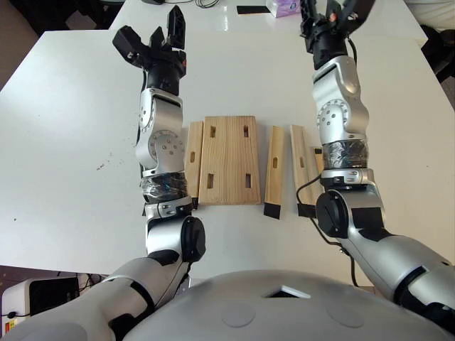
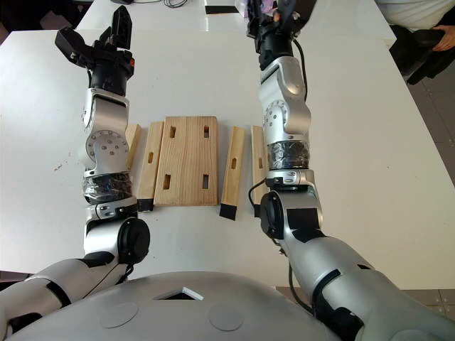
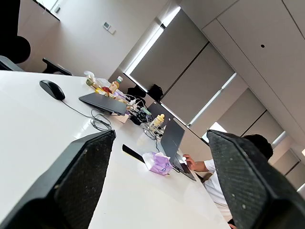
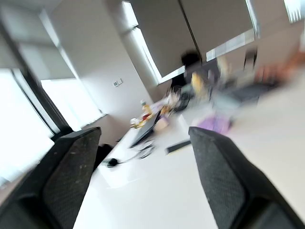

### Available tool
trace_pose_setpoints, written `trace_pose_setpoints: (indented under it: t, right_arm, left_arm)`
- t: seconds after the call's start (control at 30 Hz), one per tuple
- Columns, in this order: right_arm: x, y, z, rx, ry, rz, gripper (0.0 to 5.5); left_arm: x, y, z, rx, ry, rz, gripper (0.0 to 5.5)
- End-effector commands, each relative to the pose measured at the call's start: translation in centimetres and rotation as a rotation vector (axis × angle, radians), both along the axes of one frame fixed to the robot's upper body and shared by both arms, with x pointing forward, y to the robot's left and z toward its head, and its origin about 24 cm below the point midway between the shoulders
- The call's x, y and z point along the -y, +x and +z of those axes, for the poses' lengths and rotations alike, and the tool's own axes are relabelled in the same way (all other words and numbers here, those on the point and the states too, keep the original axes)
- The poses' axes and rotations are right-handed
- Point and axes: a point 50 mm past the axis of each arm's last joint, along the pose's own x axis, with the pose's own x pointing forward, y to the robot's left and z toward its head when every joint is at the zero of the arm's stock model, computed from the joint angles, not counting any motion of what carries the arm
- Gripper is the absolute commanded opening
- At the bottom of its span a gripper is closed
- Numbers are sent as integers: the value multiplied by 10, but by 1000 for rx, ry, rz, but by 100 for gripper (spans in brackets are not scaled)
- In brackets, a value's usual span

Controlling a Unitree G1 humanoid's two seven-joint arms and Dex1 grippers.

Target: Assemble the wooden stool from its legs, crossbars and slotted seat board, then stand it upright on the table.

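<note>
The slotted seat board lies flat on the white table, with four slots showing. Wooden legs and crossbars lie lengthwise beside it: two on its left, one of them half under my left arm, two on its right, and another by my right forearm. Several of them have black ends. My left gripper is held up beyond the board's far left, open with nothing in it; its pads stand wide apart. My right gripper is up at the far right, also open and empty, pads apart.
A purple tissue pack and a flat black item lie on the far table. The left wrist view shows a mouse, laptops and cables there. Bare table surface lies left and right of the wood parts.
</note>
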Motion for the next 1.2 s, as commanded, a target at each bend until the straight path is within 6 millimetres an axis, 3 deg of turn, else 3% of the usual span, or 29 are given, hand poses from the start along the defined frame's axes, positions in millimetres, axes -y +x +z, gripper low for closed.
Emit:
trace_pose_setpoints:
  t: [0.03, 0.23, 0.47, 0.53, 0.6, 0.67, 0.8, 1.07, 1.2]
  right_arm:
    - [23, -4, 36, 11, 762, 226, 341]
    - [30, -14, 62, 58, 876, 362, 341]
    - [36, -14, 56, 1, 557, 271, 341]
    - [44, -12, 52, 1, 246, 109, 341]
    - [47, -14, 56, 98, -331, -138, 341]
    - [41, -16, 56, 193, -622, -227, 341]
    - [35, -16, 40, 188, -679, -262, 341]
    - [23, -23, 15, 171, -763, -279, 341]
    - [18, -22, 10, 147, -746, -263, 341]
  left_arm:
    - [-1, 2, 24, 44, -38, -73, 356]
    - [-7, 1, 28, 49, -111, -54, 356]
    - [-16, -4, 28, 38, 17, 37, 356]
    - [-20, -4, 31, 42, 82, 73, 356]
    - [-27, -4, 36, 55, 175, 136, 356]
    - [-33, -4, 41, 74, 227, 182, 356]
    - [-33, -4, 48, 110, 355, 232, 356]
    - [-7, -5, 37, 149, 726, 245, 356]
    - [-7, -5, 23, 88, 637, 225, 356]
